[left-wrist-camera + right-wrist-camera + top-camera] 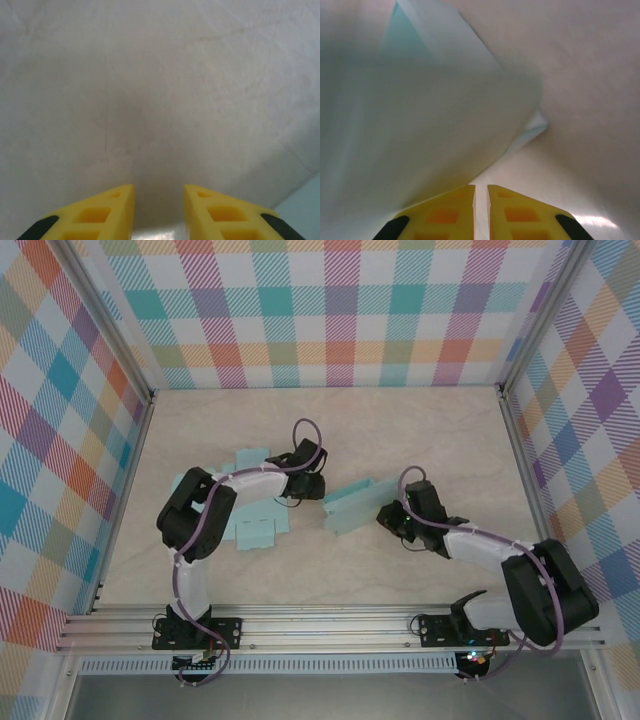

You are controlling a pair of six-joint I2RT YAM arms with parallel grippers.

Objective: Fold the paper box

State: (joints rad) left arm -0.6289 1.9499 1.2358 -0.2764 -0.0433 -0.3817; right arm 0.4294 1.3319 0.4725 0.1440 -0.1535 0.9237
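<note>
Top external: pale blue paper box (pixel 350 508) runs left-right, right end at the nearly-closed right tool (pixel 385 513), pinch unclear tbh.

Plaid-walled cell, pale marble-look tabletop.
Pastel checked walls (pixel 330 310) at the back, left and right, aluminium frame posts (pixel 100 315) at the corners. Beige veined table (pixel 330 430), evenly lit with soft shadows. Aluminium rail (pixel 330 625) along the near edge.
</note>
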